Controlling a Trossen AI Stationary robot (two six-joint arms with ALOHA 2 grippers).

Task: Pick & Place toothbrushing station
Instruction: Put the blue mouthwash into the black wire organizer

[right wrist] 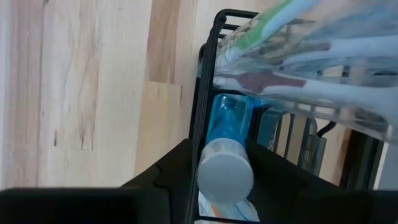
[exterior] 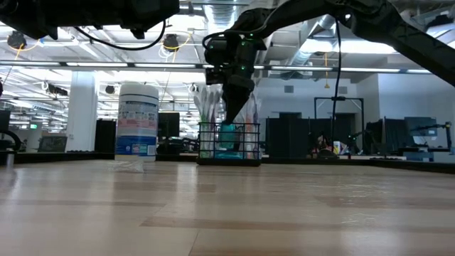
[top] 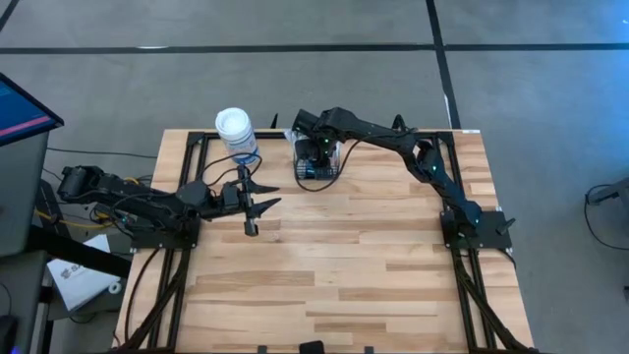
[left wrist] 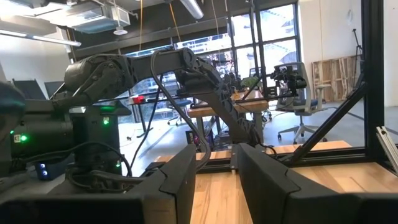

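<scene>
Two dark arms work over a bench (top: 324,265) of pale, butcher-block wood planks with a black metal frame along its sides. The near half of the bench carries nothing but the arms' cables. The left gripper (top: 252,205) is held high over the left-centre of the bench, pointing sideways; its jaws stand slightly apart with nothing between them. Behind it, near the far edge, stands a round canister (exterior: 137,121) of white plastic with a white lid and a blue-and-white label; the print on the label is too small to read.

Just beside the canister, toward the centre of the far edge, sits the basket (exterior: 229,144): a small rectangular rack of thin black wire, upright on the bench. It holds a blue tube with a white round cap (right wrist: 224,173), and clear-wrapped toothbrush packs (right wrist: 298,56) that stick up above its rim. The right gripper (top: 316,153) reaches down from above onto the basket, its jaws straddling one wire wall (right wrist: 200,124) and the capped tube; whether they press on either cannot be told.
</scene>
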